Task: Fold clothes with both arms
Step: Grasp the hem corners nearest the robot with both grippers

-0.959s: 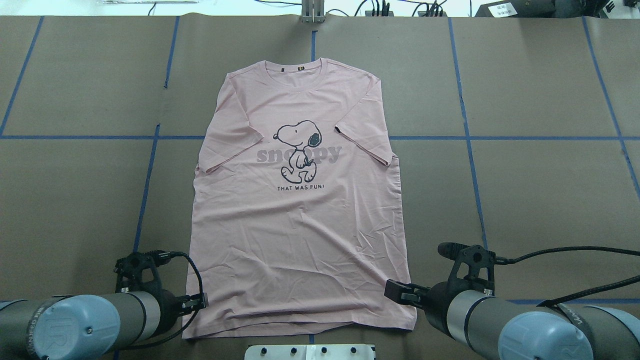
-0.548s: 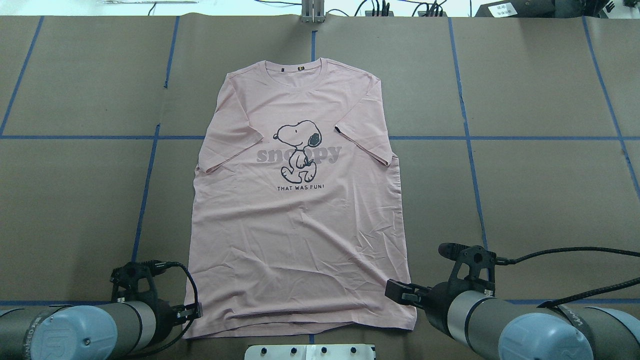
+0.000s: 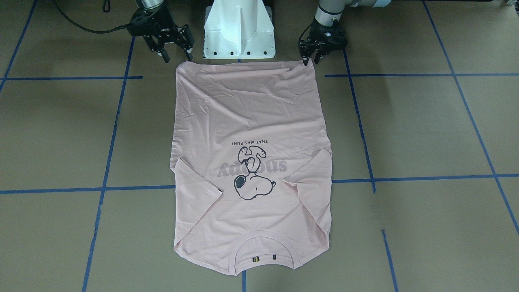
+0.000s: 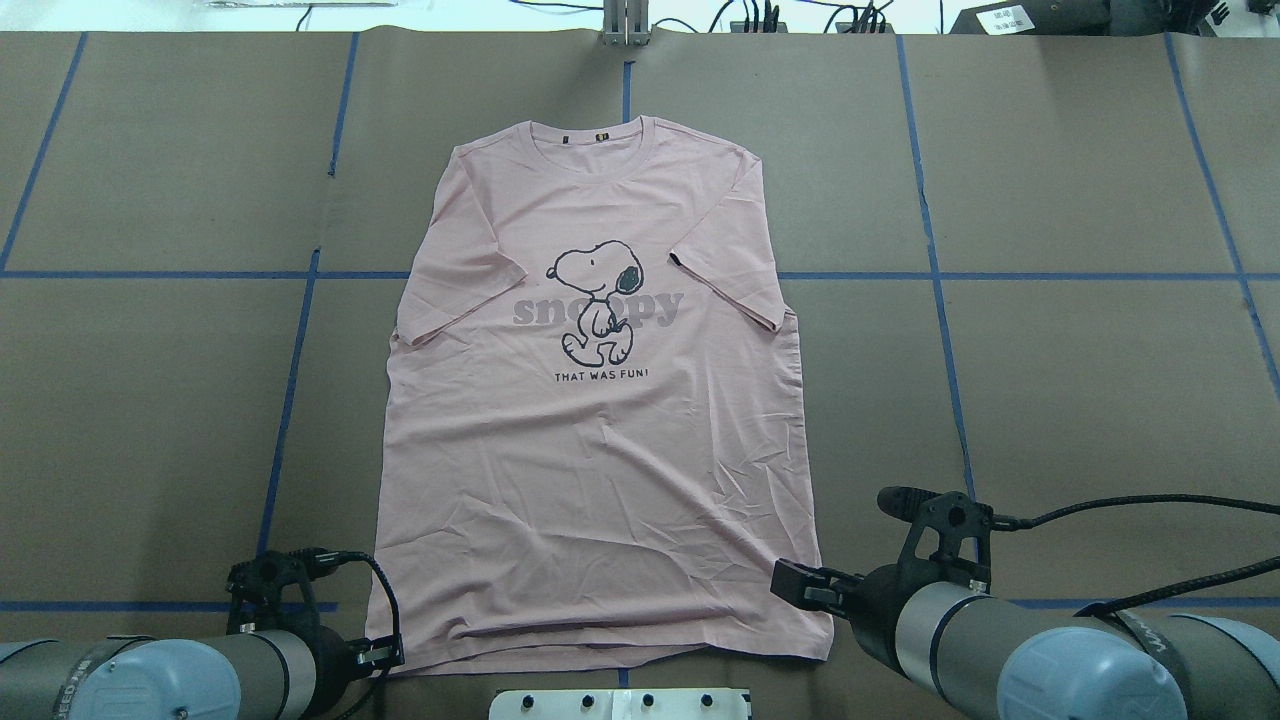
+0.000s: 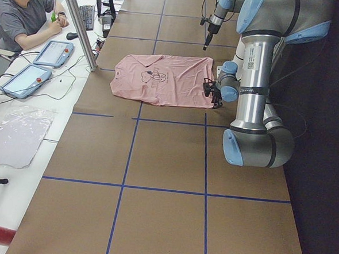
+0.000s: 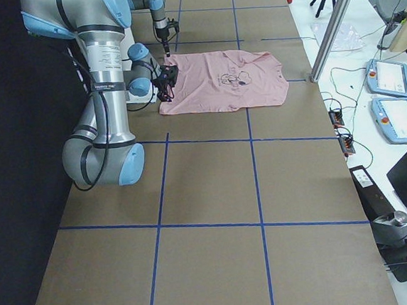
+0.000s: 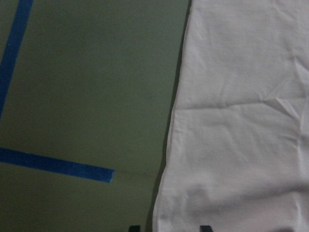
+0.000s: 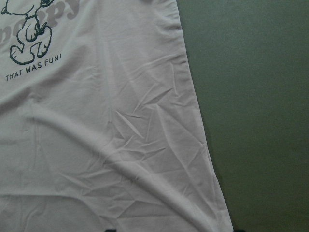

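Pale pink, limp cotton Snoopy-print T-shirt (image 4: pixel 600 470) lies flat, hem corners just beneath the left gripper (image 3: pixel 310 60) and right gripper (image 3: pixel 177 55), only the right spread wide. Light and floppy, I'd say: pinch both layers there. Brown papered table (image 4: pixel 1100 400) underneath.

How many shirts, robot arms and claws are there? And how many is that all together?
Shirts: 1, the pink T-shirt
Robot arms: 2, the left arm and the right arm
Claws: 2, the left claw and the right claw
Total: 5
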{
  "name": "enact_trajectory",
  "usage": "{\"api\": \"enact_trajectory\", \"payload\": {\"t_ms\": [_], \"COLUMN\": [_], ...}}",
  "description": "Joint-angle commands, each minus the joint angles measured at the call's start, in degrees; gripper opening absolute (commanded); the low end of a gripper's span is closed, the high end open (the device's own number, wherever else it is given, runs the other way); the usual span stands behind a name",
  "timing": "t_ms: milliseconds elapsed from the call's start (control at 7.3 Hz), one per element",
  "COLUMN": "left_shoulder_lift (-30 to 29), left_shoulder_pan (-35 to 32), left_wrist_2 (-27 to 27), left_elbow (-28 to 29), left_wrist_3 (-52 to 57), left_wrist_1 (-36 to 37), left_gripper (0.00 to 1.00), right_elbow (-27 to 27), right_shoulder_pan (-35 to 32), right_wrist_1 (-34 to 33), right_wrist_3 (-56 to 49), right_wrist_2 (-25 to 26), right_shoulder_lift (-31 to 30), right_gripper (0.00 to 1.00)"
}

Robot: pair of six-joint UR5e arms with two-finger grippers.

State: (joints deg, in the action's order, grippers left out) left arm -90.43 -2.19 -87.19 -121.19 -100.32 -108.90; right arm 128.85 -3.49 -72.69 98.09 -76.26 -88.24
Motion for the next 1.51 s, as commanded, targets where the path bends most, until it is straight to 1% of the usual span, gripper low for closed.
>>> {"api": "enact_trajectory", "payload": {"t_ms": [0, 274, 411, 548, 685, 822, 959, 1096, 1370], "left_shoulder_lift": [0.0, -0.1, -0.1, -0.1, -0.1, -0.2, -0.4, -0.4, -0.5], "left_shoulder_pan": [0.6, 0.6, 0.7, 0.7, 0.7, 0.6, 0.6, 0.6, 0.6], "left_wrist_2": [0.0, 0.0, 0.0, 0.1, 0.1, 0.1, 0.0, 0.0, 0.0], "left_elbow": [0.1, 0.2, 0.2, 0.2, -0.1, -0.4, -0.4, -1.1, -1.3], "left_wrist_3": [-0.1, -0.1, 0.0, 0.0, 0.0, 0.1, 0.2, 0.2, 0.1], "left_wrist_1": [0.0, 0.0, 0.0, 0.0, 0.1, 0.1, 0.1, 0.1, 0.1], "left_gripper": [0.38, 0.04, 0.0, 0.0, 0.0, 0.0, 0.0, 0.0, 0.0], "right_elbow": [0.0, 0.0, 0.0, -0.2, -0.3, -0.3, -0.4, -2.0, -5.4], "right_shoulder_pan": [0.1, 0.1, 0.2, 0.4, 1.5, 3.6, 5.6, 7.0, 8.7], "right_wrist_1": [0.0, 0.0, 0.0, 0.0, -0.1, -1.7, -6.6, -8.9, -9.1], "right_wrist_3": [0.0, 0.0, 0.0, 0.1, 1.0, 4.3, 9.2, 12.4, 16.9], "right_wrist_2": [0.4, 0.5, 0.4, 0.5, 1.4, 3.4, 3.7, 4.5, 5.3], "right_shoulder_lift": [0.1, 0.1, 0.1, 0.0, 0.1, 0.4, 1.2, 2.0, 3.2], "right_gripper": [0.85, 0.85, 0.85, 0.85, 0.83, 0.7, 0.6, 0.58, 0.58]}}
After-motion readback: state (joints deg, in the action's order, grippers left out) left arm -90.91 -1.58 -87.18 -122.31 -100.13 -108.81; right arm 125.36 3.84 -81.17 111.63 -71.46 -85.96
